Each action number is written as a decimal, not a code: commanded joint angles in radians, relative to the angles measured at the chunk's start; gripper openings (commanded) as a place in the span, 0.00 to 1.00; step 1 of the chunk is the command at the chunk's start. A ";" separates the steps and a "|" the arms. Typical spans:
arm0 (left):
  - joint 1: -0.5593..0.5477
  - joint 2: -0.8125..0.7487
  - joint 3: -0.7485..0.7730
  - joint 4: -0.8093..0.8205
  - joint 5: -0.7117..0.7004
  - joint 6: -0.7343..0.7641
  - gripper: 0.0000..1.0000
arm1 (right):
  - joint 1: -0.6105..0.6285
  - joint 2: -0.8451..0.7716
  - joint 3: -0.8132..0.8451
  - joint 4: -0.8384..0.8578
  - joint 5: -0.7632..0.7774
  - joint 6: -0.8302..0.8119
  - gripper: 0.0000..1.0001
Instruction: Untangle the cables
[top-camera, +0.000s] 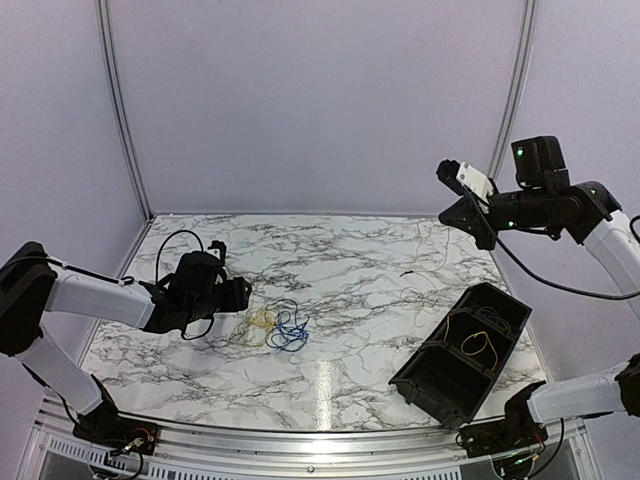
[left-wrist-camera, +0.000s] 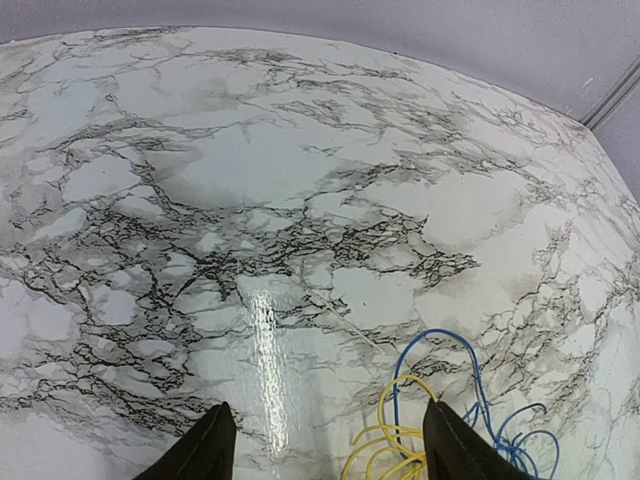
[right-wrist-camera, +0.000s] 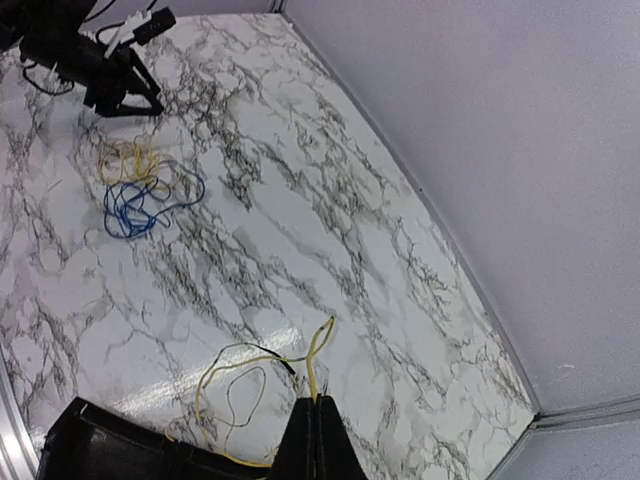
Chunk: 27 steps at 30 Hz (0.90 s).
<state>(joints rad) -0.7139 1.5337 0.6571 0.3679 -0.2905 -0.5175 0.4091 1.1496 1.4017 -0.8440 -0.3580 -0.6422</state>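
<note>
Left claw (top-camera: 240, 295) apart, empty, low over table. Tangle (top-camera: 277, 327), yellow plus blue, lies just beside it at 4 o'clock. Right claw (right-wrist-camera: 318, 425) together, pinching yellow wire (right-wrist-camera: 313, 378), high above bin (top-camera: 435, 390) at its 6 o'clock; wire loops down toward bin. We judge: one wire separated, tangle not yet split. Next we'd want left claw to pinch single yellow strand and pull clear of blue.

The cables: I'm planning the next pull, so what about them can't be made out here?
1. Top view: the yellow-blue tangle is too small to trace its crossings.
2. Left wrist view: it runs off the bottom edge, partly behind a finger of the open left tool.
3. Right wrist view: the hanging cable has its end hidden inside the shut right tool. Whether its loops reach into the black bin is unclear.
</note>
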 joint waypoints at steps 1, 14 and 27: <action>0.005 -0.010 -0.011 -0.021 -0.024 0.005 0.67 | -0.031 -0.058 -0.008 -0.189 0.048 -0.156 0.00; 0.005 0.043 0.004 -0.016 -0.027 0.005 0.68 | -0.035 -0.160 0.032 -0.447 0.293 -0.255 0.00; 0.005 0.092 0.035 -0.006 -0.019 0.006 0.68 | -0.035 -0.237 -0.108 -0.531 0.396 -0.284 0.00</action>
<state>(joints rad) -0.7139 1.5986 0.6594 0.3683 -0.3004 -0.5159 0.3824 0.9337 1.3567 -1.3300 -0.0154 -0.9043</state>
